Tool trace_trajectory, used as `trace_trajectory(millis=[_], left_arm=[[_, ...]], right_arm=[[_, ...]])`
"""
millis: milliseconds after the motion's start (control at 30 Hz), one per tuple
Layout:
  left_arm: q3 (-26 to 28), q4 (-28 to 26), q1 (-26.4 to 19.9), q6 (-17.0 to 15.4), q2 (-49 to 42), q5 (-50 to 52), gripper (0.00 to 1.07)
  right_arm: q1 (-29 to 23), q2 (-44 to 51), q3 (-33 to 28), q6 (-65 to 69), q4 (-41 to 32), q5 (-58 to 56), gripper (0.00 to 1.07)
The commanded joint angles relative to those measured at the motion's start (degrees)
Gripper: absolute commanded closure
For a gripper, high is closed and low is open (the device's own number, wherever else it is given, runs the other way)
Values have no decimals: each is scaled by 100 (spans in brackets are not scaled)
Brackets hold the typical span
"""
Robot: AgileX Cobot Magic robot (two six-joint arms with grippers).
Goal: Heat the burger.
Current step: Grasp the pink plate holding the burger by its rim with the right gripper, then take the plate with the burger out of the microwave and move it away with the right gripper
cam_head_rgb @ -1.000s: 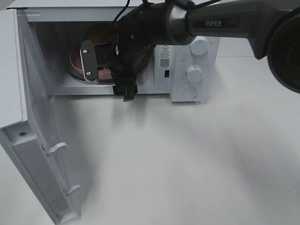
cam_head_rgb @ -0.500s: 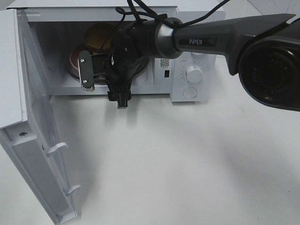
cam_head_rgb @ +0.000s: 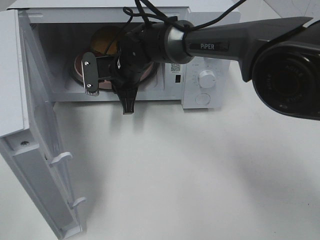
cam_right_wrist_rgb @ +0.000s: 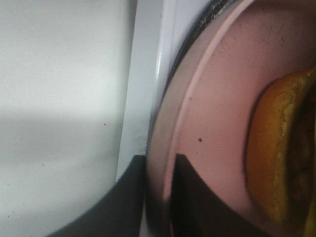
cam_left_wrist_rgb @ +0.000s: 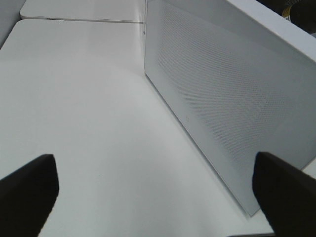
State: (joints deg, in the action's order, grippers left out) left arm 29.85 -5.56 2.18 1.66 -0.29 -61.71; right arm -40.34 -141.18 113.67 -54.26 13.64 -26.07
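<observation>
The burger sits on a round pink plate inside the open microwave. The right wrist view shows its golden bun well in from the plate's rim. My right gripper reaches into the oven's mouth. Its dark fingers stand on either side of the plate's front rim, shut on it. My left gripper is open with nothing between its fingers, hanging over the table beside the swung-out door. The exterior view does not show it.
The microwave door stands wide open on the left, reaching toward the front of the table. The control panel with knobs is to the right of the cavity. The right arm crosses above the white table.
My right gripper has closed from wide open onto the plate's rim and moved a little left and down. The left gripper stays open.
</observation>
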Motion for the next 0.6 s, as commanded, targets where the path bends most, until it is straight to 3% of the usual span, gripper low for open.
trace_trajectory(millis=[33,367,600], left_arm=[[-23,0,-23,-29,-46,29,7],[-23,0,-23,-29,-46,29,7],[-23,0,-23,-29,-46,29,7]], right_arm=[[6,0,-29,11,-92,-178,107],[6,223,-29,-17,-206,-550,107],[-109,573,-355,-57,0,-418,107]])
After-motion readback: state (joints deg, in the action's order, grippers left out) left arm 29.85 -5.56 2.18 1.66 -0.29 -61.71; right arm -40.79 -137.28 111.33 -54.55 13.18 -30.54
